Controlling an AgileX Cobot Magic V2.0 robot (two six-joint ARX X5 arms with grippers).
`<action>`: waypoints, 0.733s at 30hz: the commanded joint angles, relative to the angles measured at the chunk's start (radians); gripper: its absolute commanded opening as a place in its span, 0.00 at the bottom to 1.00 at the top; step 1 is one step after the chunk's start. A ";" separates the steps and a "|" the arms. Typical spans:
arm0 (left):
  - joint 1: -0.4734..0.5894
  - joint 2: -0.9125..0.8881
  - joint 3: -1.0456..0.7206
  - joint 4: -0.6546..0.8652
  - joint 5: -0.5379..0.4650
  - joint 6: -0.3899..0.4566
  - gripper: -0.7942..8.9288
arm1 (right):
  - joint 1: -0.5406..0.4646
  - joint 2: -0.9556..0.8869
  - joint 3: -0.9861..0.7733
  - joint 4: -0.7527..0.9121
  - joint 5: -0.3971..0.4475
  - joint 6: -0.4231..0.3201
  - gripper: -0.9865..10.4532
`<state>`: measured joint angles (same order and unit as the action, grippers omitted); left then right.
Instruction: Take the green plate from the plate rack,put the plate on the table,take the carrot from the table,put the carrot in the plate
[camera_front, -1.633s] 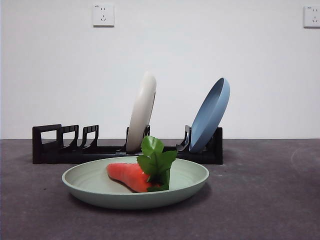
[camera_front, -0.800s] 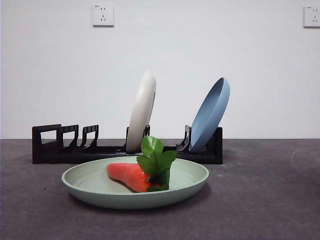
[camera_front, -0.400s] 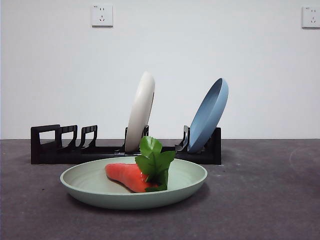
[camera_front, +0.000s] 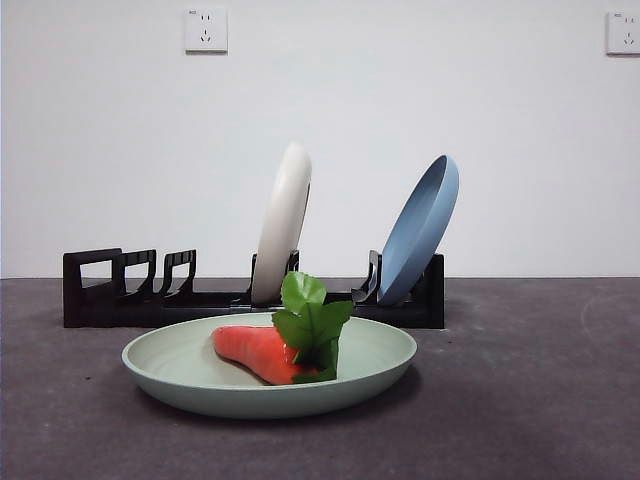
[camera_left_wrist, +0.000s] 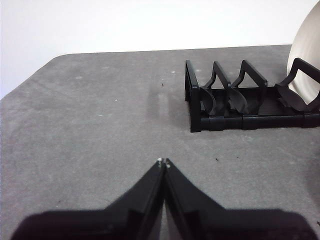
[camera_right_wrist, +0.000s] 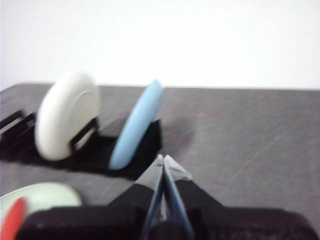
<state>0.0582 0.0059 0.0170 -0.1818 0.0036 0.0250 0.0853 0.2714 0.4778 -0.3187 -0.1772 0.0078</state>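
The green plate (camera_front: 180, 365) lies flat on the table (camera_front: 520, 400) in front of the plate rack (camera_front: 110, 300). The carrot (camera_front: 258, 352) lies inside it, its green leaves standing up at the right end. In the right wrist view a bit of the green plate (camera_right_wrist: 45, 196) and the carrot's tip (camera_right_wrist: 14, 216) show off to one side. My right gripper (camera_right_wrist: 163, 159) is shut and empty, held back from the rack (camera_right_wrist: 145, 150). My left gripper (camera_left_wrist: 163, 162) is shut and empty over bare table, short of the rack's empty slots (camera_left_wrist: 230, 100).
A cream-white plate (camera_front: 283, 222) and a blue plate (camera_front: 420, 230) lean in the rack's slots. Two wall sockets (camera_front: 206, 30) sit high on the white wall behind. Neither arm shows in the front view.
Plate, carrot and rack stay where they were. The front picture shifted slightly and came back.
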 joint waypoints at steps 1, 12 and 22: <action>0.003 -0.003 -0.014 0.004 0.000 -0.006 0.08 | -0.019 -0.078 -0.140 0.095 0.002 0.010 0.09; 0.003 -0.003 -0.014 0.004 0.000 -0.006 0.08 | -0.025 -0.247 -0.426 0.243 0.079 0.082 0.09; 0.003 -0.003 -0.014 0.004 0.000 -0.006 0.08 | -0.024 -0.270 -0.472 0.189 0.079 0.091 0.09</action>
<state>0.0582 0.0059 0.0170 -0.1818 0.0036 0.0250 0.0605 0.0040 0.0162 -0.1356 -0.1017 0.0868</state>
